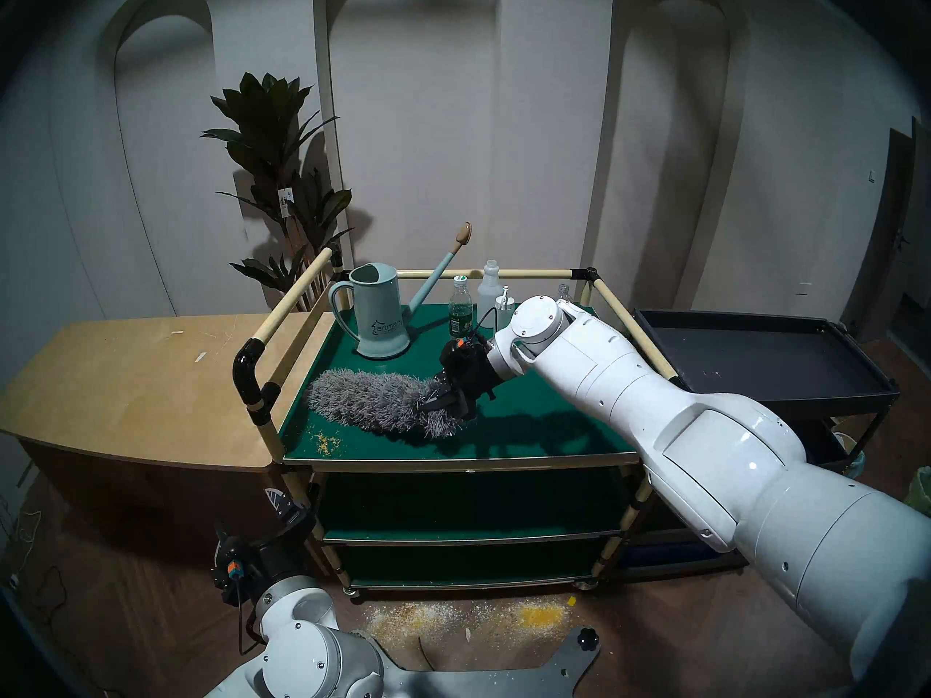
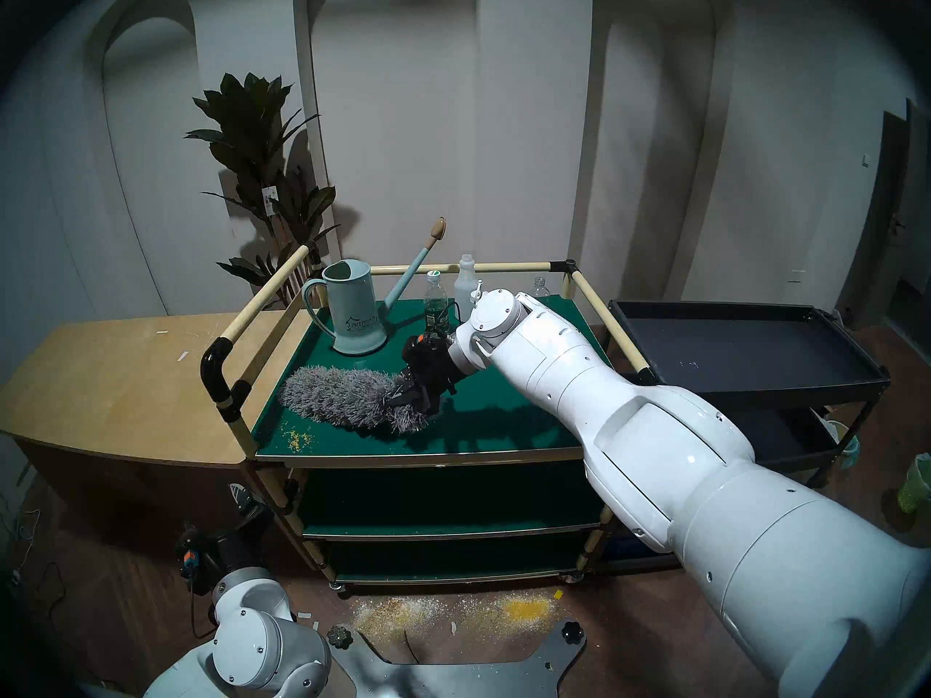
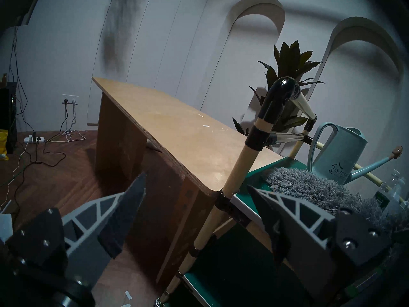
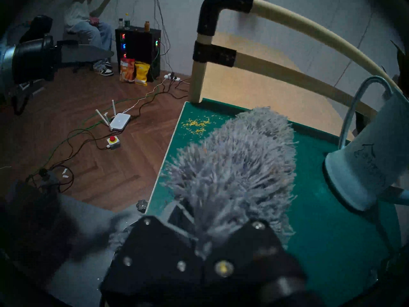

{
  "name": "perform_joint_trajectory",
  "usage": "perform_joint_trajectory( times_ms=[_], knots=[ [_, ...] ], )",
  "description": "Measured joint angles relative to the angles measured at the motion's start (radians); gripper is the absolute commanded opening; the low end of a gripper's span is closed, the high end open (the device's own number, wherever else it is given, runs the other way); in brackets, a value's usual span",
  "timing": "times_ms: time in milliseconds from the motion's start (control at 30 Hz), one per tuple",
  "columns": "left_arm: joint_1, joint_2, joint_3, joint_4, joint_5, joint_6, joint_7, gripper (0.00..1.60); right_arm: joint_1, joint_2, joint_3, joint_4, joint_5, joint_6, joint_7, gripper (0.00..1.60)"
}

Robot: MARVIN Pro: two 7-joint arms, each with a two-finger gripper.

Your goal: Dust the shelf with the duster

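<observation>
The shelf (image 1: 529, 430) is the dark-green top board of a cart railed by cream tubes. On it lies the fluffy grey duster (image 1: 373, 397) (image 2: 342, 395) (image 4: 239, 167), pointing toward the left rail. My right gripper (image 1: 443, 400) (image 2: 410, 397) is shut on the duster's right end, its fingers buried in the strands. Yellow crumbs (image 1: 327, 442) (image 4: 197, 123) lie at the shelf's front left corner, just ahead of the duster's tip. My left gripper (image 3: 194, 211) hangs low beside the cart's front left post, open and holding nothing.
A pale blue watering can (image 1: 378, 314) stands at the back left of the shelf, with several bottles (image 1: 458, 311) behind my right wrist. A wooden table (image 1: 126, 379) adjoins on the left, a black tray cart (image 1: 755, 359) on the right. Crumbs litter the floor (image 1: 453, 619).
</observation>
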Motion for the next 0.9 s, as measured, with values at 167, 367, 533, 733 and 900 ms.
perform_joint_trajectory(
  times_ms=[167,367,533,733,900],
  knots=[
    [-0.008,-0.006,0.004,0.011,0.002,-0.008,-0.005,1.6,0.012,0.001,-0.002,-0.012,0.012,-0.026,0.088,0.0],
    [-0.017,-0.016,0.024,0.022,0.011,-0.014,-0.007,1.6,0.016,0.015,0.003,-0.04,0.029,-0.044,0.175,0.0],
    [-0.022,-0.028,0.042,0.028,0.03,-0.021,0.002,1.6,0.012,0.03,0.001,-0.059,0.042,-0.056,0.201,0.0],
    [-0.027,-0.026,0.072,0.038,0.039,-0.043,0.05,1.6,-0.013,0.054,-0.047,-0.115,0.073,-0.056,0.208,0.0],
    [-0.037,-0.012,0.1,0.051,0.039,-0.067,0.093,1.6,-0.034,0.084,-0.117,-0.185,0.129,-0.042,0.208,0.0]
  ],
)
